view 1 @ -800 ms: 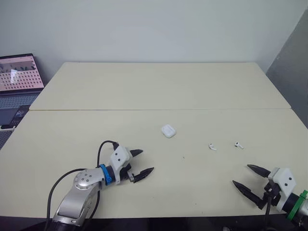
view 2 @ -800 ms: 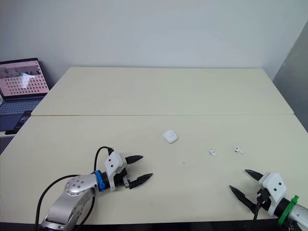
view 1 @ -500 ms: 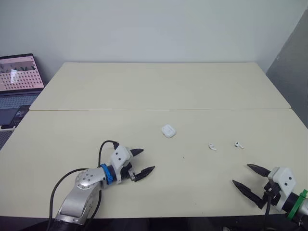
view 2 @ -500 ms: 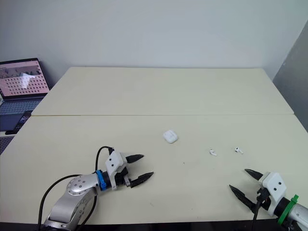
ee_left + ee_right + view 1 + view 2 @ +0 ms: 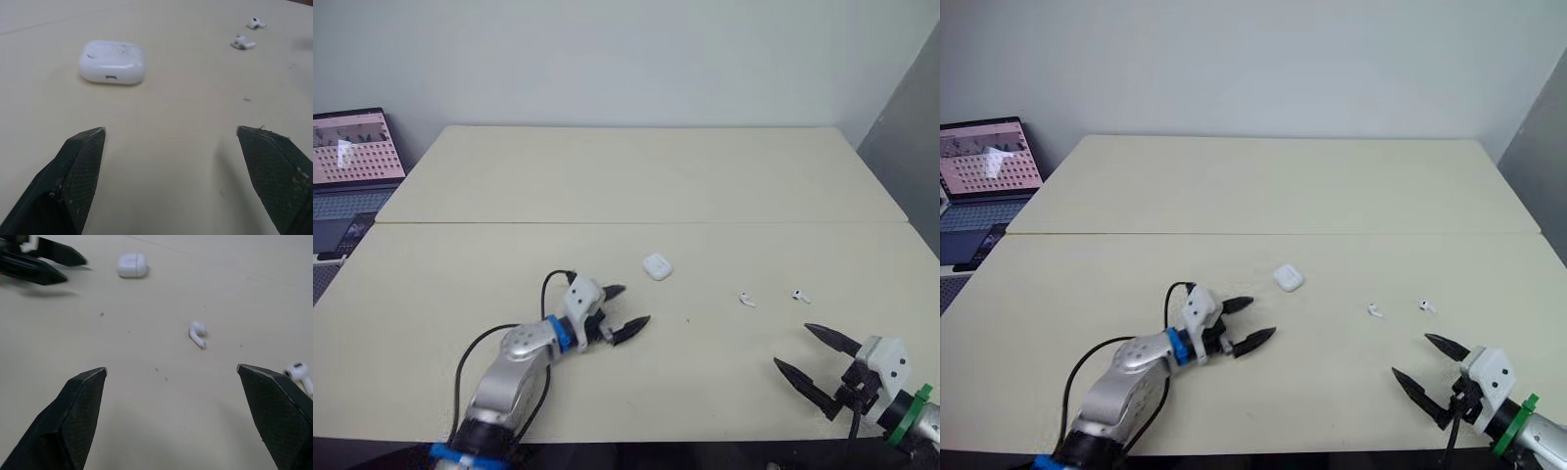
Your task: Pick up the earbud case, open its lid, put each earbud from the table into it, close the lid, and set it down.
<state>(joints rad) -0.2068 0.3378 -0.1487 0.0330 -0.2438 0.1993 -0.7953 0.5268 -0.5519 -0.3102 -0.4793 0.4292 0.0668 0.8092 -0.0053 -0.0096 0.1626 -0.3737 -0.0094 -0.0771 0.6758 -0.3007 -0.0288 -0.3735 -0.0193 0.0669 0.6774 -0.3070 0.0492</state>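
Cream table [image 5: 607,176], laptop [image 5: 352,147] far left. Left gripper [image 5: 634,305] has moved right and farther out, now near the earbud case [image 5: 656,265]; fingers spread wide, empty. Right gripper [image 5: 791,345] has edged left, fingers wide apart, holding nothing. Case closed, mid-table; near earbud [image 5: 745,299] and far earbud [image 5: 798,295] lie to its right.

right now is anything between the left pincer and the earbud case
Nothing visible. Only bare table lies between the open left pincer and the earbud case; both earbuds sit off toward the robot's right, clear of that line.
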